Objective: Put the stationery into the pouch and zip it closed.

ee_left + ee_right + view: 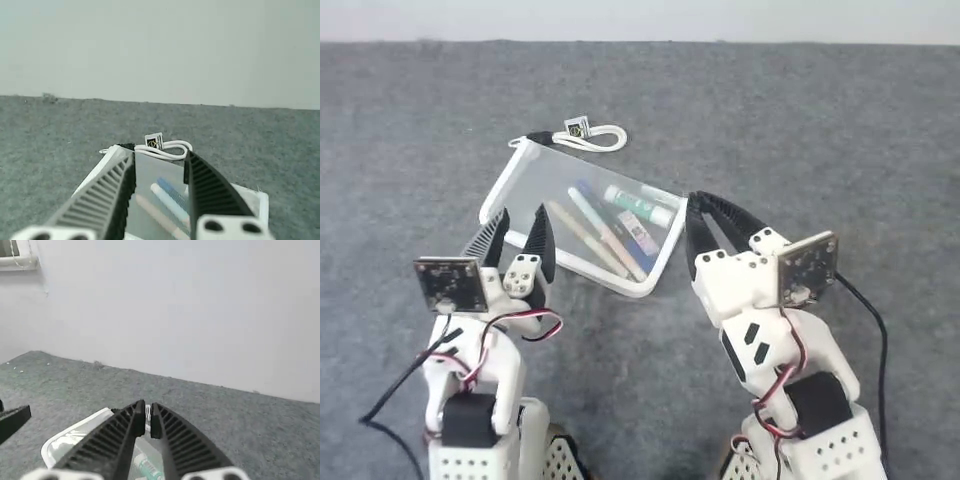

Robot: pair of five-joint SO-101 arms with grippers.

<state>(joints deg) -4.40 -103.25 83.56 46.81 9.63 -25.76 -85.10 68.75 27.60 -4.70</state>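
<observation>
A clear pouch [533,182] with white edging lies flat on the grey mat, with pens [590,235] and a green-and-white tube [640,205] inside it. Its black zipper pull [537,138] sits at the far corner, joined to a white cord [600,138] with a tag. My left gripper [523,215] hovers open over the pouch's near left edge; the left wrist view shows the pouch [107,162] and a blue pen [172,192] between its fingers. My right gripper [694,202] is shut with nothing in it, at the pouch's right end. The right wrist view looks over the pouch [65,440] past the gripper [147,410].
The grey mat [800,130] spreads out on all sides of the pouch. A pale wall [200,300] stands behind its far edge. The left arm's finger [12,417] shows at the side of the right wrist view.
</observation>
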